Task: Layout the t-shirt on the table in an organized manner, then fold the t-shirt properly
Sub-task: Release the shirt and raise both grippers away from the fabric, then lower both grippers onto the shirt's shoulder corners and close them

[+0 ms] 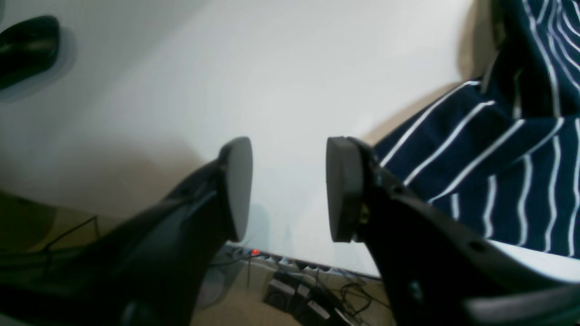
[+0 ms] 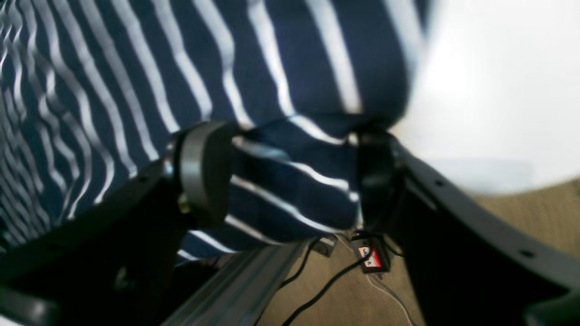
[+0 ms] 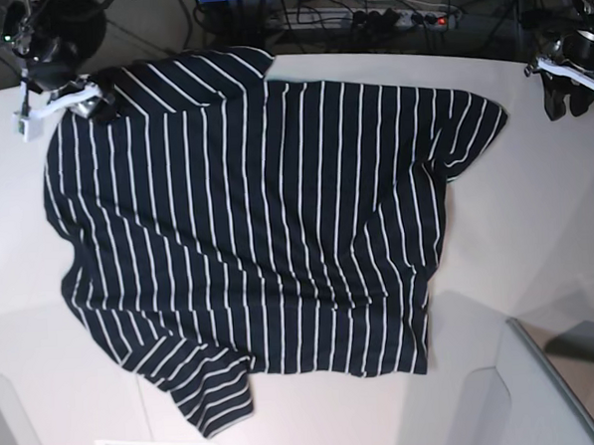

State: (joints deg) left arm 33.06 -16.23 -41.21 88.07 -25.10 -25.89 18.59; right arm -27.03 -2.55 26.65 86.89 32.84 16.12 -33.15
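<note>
T-shirt (image 3: 257, 225), dark navy with thin white stripes, lies spread across the middle of the white table (image 3: 517, 241), mostly flat with a few soft ripples. One sleeve (image 3: 471, 124) reaches toward the far right of the base view, and another sleeve (image 3: 212, 401) points toward the near edge. A corner of the cloth near the far left edge is bunched up where the right arm meets it.

In the right wrist view, the right pincer (image 2: 290, 176) stands with its jaws wide apart and a fold of the striped t-shirt (image 2: 294, 181) between them. The cloth touches both pads; whether they press it firmly I cannot tell. Beyond the fold, the rest of the striped cloth fills the upper left of that view, with bare table (image 2: 498, 90) to the right and cables (image 2: 326, 280) on the floor below the table edge.

The left pincer (image 1: 290, 190) hangs over bare table (image 1: 226, 81) with its jaws parted and nothing between them. The t-shirt (image 1: 498, 172) lies just beside its right-hand finger in that view, not touching the pads. In the base view this pincer (image 3: 568, 99) is at the far right edge, well apart from the sleeve.
</note>
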